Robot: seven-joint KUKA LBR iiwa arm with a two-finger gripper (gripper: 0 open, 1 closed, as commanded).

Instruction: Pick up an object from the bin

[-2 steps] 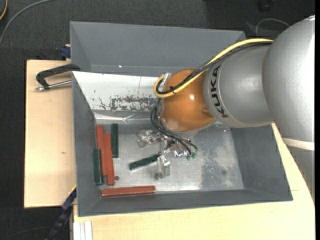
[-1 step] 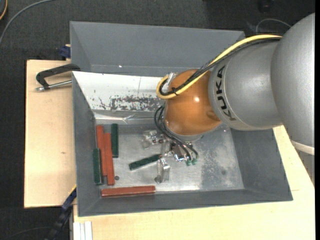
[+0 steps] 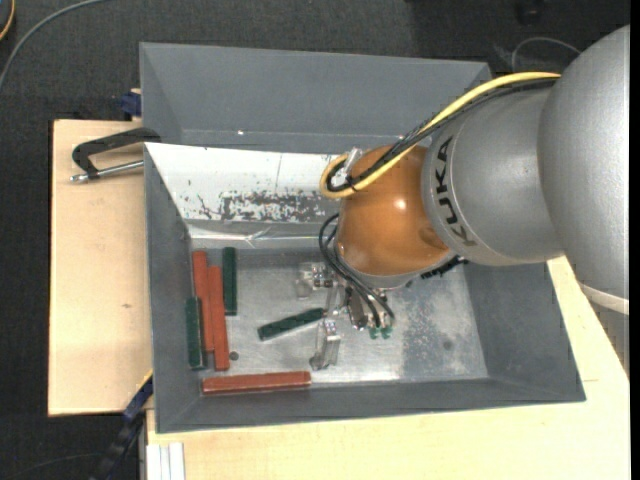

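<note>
My gripper (image 3: 350, 333) hangs low over the middle of the bin floor, under the orange cover, and looks open with nothing between its fingers. One metal fingertip (image 3: 325, 350) points down toward the front. A dark green stick (image 3: 290, 324) lies at a slant just left of the gripper, its right end close beside that fingertip. Along the front wall lies a long red stick (image 3: 256, 381), a little below and left of the gripper.
Against the left wall lie two upright red sticks (image 3: 208, 303), with a dark green stick (image 3: 229, 280) to their right and another (image 3: 192, 333) to their left. The arm covers the right rear part of the bin.
</note>
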